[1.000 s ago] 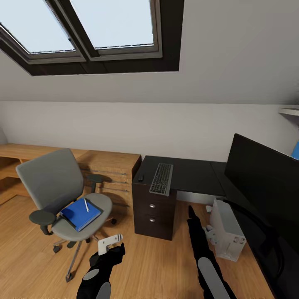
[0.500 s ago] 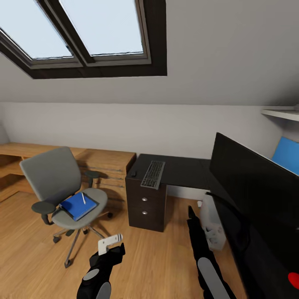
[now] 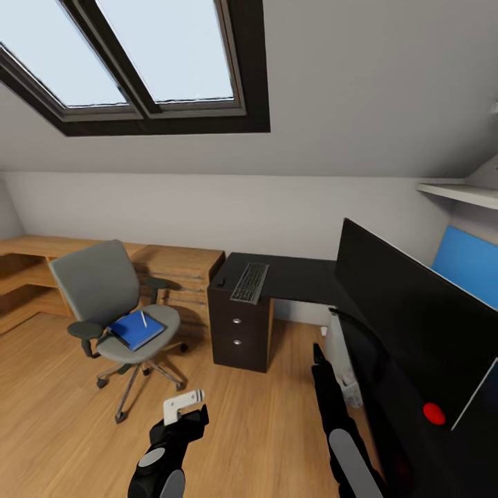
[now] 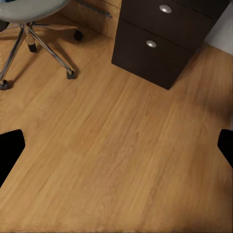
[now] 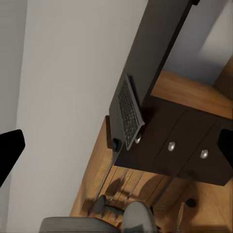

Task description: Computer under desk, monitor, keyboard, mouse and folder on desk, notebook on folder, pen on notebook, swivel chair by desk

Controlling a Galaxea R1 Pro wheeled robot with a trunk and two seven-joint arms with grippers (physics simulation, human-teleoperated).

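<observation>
Folder (image 3: 136,329) lies on chair (image 3: 104,297), well apart from left claw (image 3: 181,404).

Bright even daylight from skylight (image 3: 138,62), soft shadows on floor (image 3: 263,415), sharp render

both arms are glossy black with grey oval patches; the left arm (image 3: 166,449) carries a white bracket (image 3: 181,404); the right arm (image 3: 339,429) is slim and tapering

Grey swivel chair (image 3: 104,290) carries a blue folder (image 3: 136,330). The desk (image 3: 290,277), its drawers (image 4: 165,43), the keyboard (image 3: 250,282) and monitor (image 3: 415,325) are black; the floor (image 3: 62,408) is honey-brown wood grain.
</observation>
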